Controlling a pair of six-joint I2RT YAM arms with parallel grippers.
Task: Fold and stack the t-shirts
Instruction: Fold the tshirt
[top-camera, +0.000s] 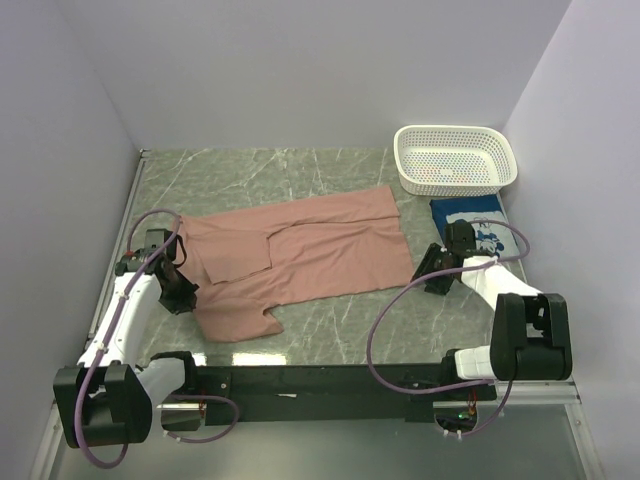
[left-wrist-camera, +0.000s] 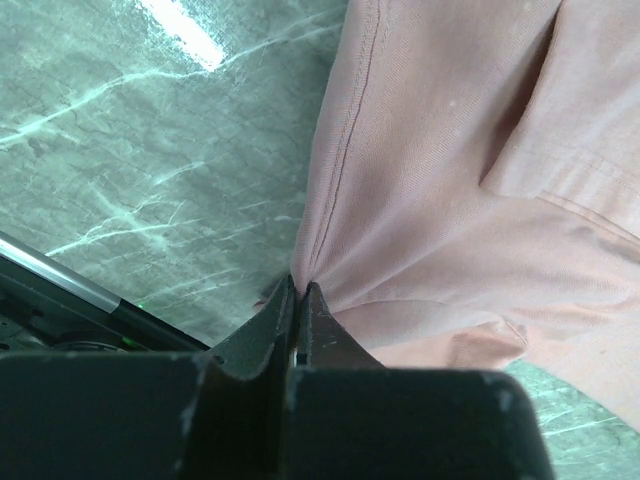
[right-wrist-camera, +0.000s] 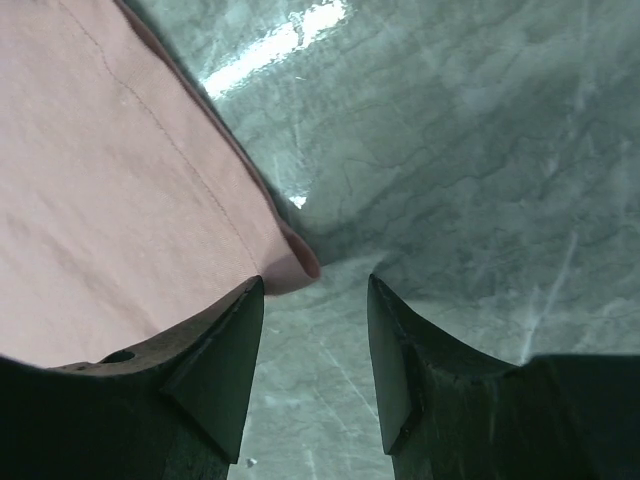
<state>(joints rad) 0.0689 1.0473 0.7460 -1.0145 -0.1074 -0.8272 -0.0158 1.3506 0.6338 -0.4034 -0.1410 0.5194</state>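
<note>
- Left claw (left-wrist-camera: 300, 290) pressed together, pinching the pink t-shirt's (top-camera: 300, 255) left edge.
- Right claw (right-wrist-camera: 315, 285) spread at that shirt's right corner on the surface (top-camera: 330, 180).
- Blue t-shirt (top-camera: 468, 210) lies just beside the white basket (top-camera: 456, 188).
- Basket contents unclear: faint coloured specks.

The left arm (top-camera: 122, 318) and right arm (top-camera: 497, 277) have white link shells between boxy black joint housings. Thin purple cables (top-camera: 370, 345) loop along both. The right gripper (right-wrist-camera: 315, 345) has matte black, wedge-shaped fingers (right-wrist-camera: 215, 360). Both arms stand on a black base rail (top-camera: 320, 380).
</note>
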